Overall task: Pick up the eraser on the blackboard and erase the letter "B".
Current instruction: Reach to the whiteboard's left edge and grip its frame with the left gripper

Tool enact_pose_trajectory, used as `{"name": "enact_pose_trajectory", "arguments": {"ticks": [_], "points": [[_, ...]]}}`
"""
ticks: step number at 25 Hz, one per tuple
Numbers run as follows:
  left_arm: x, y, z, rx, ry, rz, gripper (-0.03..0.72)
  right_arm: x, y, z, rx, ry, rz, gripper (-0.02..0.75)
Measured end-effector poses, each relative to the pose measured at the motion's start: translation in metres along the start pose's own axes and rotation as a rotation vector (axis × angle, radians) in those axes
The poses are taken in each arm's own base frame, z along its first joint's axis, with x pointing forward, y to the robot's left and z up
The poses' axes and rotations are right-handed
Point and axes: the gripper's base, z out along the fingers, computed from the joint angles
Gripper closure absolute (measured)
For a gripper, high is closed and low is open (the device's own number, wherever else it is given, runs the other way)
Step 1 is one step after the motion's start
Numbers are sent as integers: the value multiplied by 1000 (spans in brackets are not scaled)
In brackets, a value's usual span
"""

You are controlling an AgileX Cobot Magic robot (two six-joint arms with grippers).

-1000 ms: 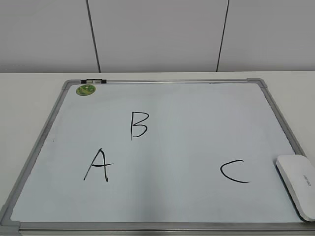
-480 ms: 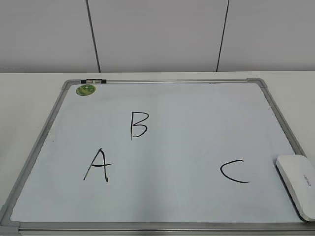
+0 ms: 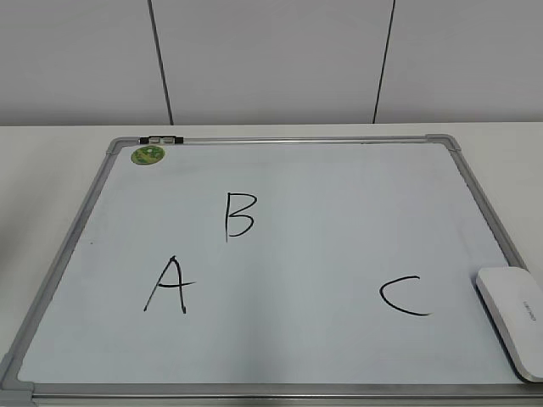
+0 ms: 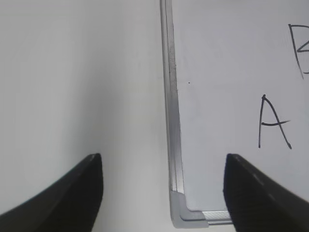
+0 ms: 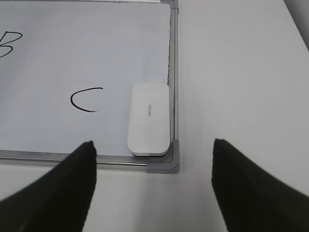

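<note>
Eraser (image 5: 148,119): white rounded oblong, lying flat in the blackboard's near right corner, tight against the right frame rail; grey lettering on top; long axis parallel to that rail, one short end toward the near rail, the other toward the far rail.
Blackboard (image 3: 458,178): white writing surface, silver-grey frame, grey corner caps, flat on a white table (image 3: 51,153).
Letter "B" (image 3: 239,215): black marker, left of board centre, well apart from the eraser, intact.
Letter "A" (image 3: 167,285): nearer than the "B", slightly left of it.
Letter "C" (image 3: 404,297): just left of the eraser, not touching it.
Green sticker (image 3: 148,154): round, at the board's far left corner.
Exterior view only: whole board with all three letters and the sticker; eraser cut by the picture's right edge; neither arm appears.
Right wrist view only: full eraser outline, near right corner cap, table right of the board.
Left wrist view only: left frame rail (image 4: 170,96), near left corner cap, "A", part of the "B".
Left gripper (image 4: 161,186): jaws spread wide, empty, touching nothing, above the near left corner.
Right gripper (image 5: 152,179): jaws spread wide, empty, above the near rail beside the eraser, clear of it.
</note>
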Motion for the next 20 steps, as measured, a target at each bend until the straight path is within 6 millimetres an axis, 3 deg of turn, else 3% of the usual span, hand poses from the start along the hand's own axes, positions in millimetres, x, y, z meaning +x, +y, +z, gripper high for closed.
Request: {"name": "enact_pose_trajectory", "arguments": {"ticks": [9, 20], "points": [[-39, 2, 72, -2, 179, 39, 148, 0, 0, 0, 0, 0, 0, 164], [-31, 3, 167, 61, 368, 42, 183, 0, 0, 0, 0, 0, 0, 164]]}}
